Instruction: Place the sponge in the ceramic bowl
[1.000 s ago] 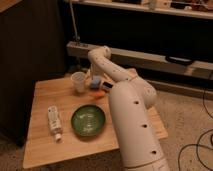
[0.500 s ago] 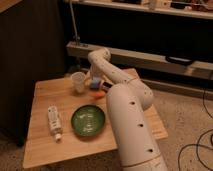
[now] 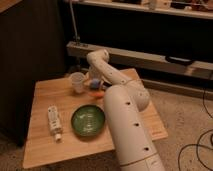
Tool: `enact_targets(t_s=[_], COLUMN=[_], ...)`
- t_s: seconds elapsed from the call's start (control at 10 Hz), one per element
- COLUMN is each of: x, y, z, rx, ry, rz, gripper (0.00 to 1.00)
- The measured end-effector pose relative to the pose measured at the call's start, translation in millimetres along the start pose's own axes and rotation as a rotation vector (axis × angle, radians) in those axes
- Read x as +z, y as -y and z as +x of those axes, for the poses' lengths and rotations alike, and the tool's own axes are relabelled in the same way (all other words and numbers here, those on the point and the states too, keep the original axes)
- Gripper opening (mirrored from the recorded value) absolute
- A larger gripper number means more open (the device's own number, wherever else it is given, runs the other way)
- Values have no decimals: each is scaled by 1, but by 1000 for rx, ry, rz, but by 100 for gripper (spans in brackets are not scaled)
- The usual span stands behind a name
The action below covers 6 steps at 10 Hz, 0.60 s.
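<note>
The dark green ceramic bowl [image 3: 88, 120] sits on the wooden table [image 3: 42, 150], near its middle front, and it holds nothing. Behind the bowl, my gripper [image 3: 93, 81] reaches down at the back of the table, just right of the translucent cup [image 3: 77, 82]. A bit of the light-blue sponge [image 3: 94, 85] shows right at the gripper's tip. The gripper is open and does not hold it. The sponge is about a hand's width behind the bowl's far rim.
An orange finger of my gripper is just in front of the sponge. A white bottle [image 3: 54, 122] lies on its side left of the bowl. My white arm [image 3: 125, 125] covers the table's right half. A dark cabinet stands to the left and a shelf behind.
The arm's end has shifted slightly toward the cup and stays low over the sponge. The bowl, bottle and cup have not moved.
</note>
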Motion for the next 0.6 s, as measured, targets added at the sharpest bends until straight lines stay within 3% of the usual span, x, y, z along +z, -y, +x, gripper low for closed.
enact_targets(t_s=[0.1, 0.3, 0.6], x=[3, 5, 7], y=[-1, 0, -2], z=[-2, -4, -7], rx=[4, 6, 4], ry=[10, 18, 24], rz=[9, 18, 24], gripper=[66, 53, 19])
